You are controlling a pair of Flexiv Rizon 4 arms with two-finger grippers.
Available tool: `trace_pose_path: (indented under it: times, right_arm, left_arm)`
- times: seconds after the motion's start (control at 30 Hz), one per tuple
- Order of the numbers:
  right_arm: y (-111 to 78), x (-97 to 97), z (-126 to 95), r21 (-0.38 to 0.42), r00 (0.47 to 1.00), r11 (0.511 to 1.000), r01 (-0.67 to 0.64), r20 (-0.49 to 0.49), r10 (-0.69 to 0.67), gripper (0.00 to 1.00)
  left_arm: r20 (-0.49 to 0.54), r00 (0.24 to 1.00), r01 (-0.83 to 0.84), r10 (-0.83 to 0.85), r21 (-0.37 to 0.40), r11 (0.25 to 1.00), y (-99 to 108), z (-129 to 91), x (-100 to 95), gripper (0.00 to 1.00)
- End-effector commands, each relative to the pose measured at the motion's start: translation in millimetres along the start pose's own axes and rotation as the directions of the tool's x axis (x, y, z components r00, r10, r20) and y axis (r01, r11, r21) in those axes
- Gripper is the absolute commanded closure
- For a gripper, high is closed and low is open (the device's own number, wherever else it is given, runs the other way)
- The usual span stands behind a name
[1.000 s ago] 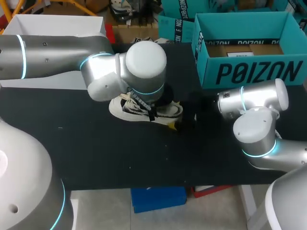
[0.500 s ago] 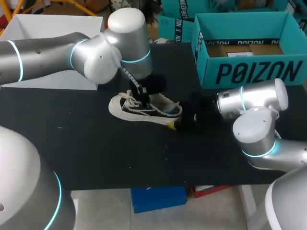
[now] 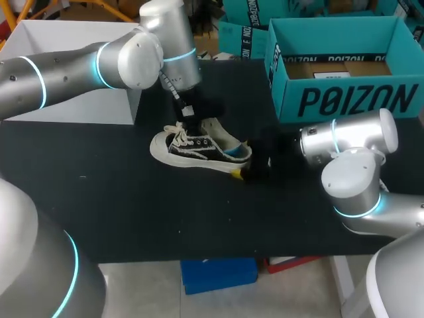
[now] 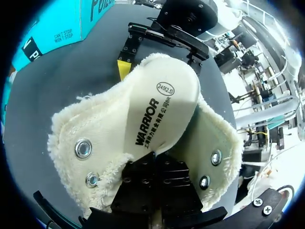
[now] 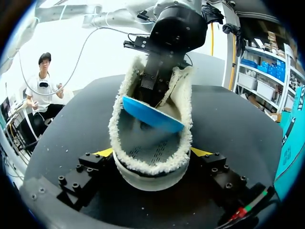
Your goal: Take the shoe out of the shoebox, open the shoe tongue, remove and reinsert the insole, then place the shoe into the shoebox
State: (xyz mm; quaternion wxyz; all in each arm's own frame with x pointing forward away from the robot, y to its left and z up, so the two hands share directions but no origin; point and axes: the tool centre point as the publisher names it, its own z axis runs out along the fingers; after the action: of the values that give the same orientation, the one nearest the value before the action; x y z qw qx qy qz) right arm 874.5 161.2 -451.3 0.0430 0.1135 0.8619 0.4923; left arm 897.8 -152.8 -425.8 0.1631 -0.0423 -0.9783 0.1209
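Note:
The white-and-black shoe point(image 3: 192, 149) lies on its sole on the black table point(image 3: 132, 205), fleece lining spread wide point(image 4: 76, 129). My left gripper point(image 3: 197, 118) hangs over the shoe's opening, shut, its tips against the middle of the white insole point(image 4: 162, 107). The insole is lifted partway out, its blue underside point(image 5: 152, 117) showing in the right wrist view. My right gripper point(image 5: 152, 153) grips the heel point(image 5: 150, 176) from both sides, yellow fingertips point(image 5: 102, 152) against it. The teal shoebox point(image 3: 344, 99) stands open at the back right.
A white box point(image 3: 66, 40) stands at the table's back left, behind my left arm. A second teal box point(image 3: 235, 36) stands behind the table's far edge. My right arm's elbow point(image 3: 354, 179) sits near the front right.
My left arm has tilted back to the left from over the shoe, its gripper shut, against the insole. The right arm and the shoe have stayed put.

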Motion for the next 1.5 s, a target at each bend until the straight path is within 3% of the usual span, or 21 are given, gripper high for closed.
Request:
trace_pose_path:
  times: [0.03, 0.07, 0.13, 0.27, 0.3, 0.33, 0.37, 0.73, 0.97, 1.3, 1.5]
  right_arm:
    - [-3.7, 3.7, 4, 0.004, 1.0, 1.0, -0.001, -0.001, 0.001, 1.0]
    - [-3.7, 3.7, 4, 0.004, 1.0, 1.0, -0.001, -0.001, 0.001, 1.0]
    - [-3.7, 3.7, 4, 0.004, 1.0, 1.0, -0.001, -0.001, 0.001, 1.0]
    - [-3.7, 3.7, 4, 0.004, 1.0, 1.0, -0.001, -0.001, 0.001, 1.0]
    - [-3.7, 3.7, 4, 0.004, 1.0, 1.0, -0.001, -0.001, 0.001, 1.0]
    - [-3.7, 3.7, 4, 0.004, 1.0, 1.0, -0.001, -0.001, 0.001, 1.0]
    - [-3.7, 3.7, 4, 0.004, 1.0, 1.0, -0.001, -0.001, 0.001, 1.0]
    - [-3.7, 3.7, 4, 0.004, 1.0, 1.0, -0.001, -0.001, 0.001, 1.0]
    - [-3.7, 3.7, 4, 0.004, 1.0, 1.0, -0.001, -0.001, 0.001, 1.0]
    - [-3.7, 3.7, 4, 0.004, 1.0, 1.0, -0.001, -0.001, 0.001, 1.0]
    - [-3.7, 3.7, 4, 0.004, 1.0, 1.0, -0.001, -0.001, 0.001, 1.0]
  left_arm:
    - [0.228, 0.967, -0.097, 0.11, -0.066, 0.993, -22, 23, 12.6, 1.0]
    - [0.211, 0.961, -0.165, 0.18, -0.084, 0.983, -29, 23, 15.9, 1.0]
    - [0.22, 0.961, -0.149, 0.166, -0.09, 0.985, -46, 25, 29.9, 1.0]
    - [0.227, 0.956, -0.166, 0.187, -0.107, 0.98, -47, 24, 29.8, 1.0]
    - [0.229, 0.955, -0.168, 0.189, -0.11, 0.98, -51, 23, 32.4, 1.0]
    - [0.294, 0.927, -0.2, 0.233, -0.137, 0.97, -62, 19, 37.5, 1.0]
    - [0.268, 0.932, -0.215, 0.244, -0.132, 0.968, -67, 17, 43.7, 1.0]
    - [0.26, 0.941, -0.19, 0.217, -0.127, 0.974, -68, 8, 56.0, 1.0]
    - [0.272, 0.942, -0.163, 0.199, -0.151, 0.975, -67, -2, 53.4, 1.0]
    - [0.285, 0.953, -0.033, 0.102, -0.236, 0.971, -67, -43, 39.1, 1.0]
    - [0.211, 0.975, -0.003, 0.063, -0.274, 0.962, -58, -55, 18.0, 1.0]
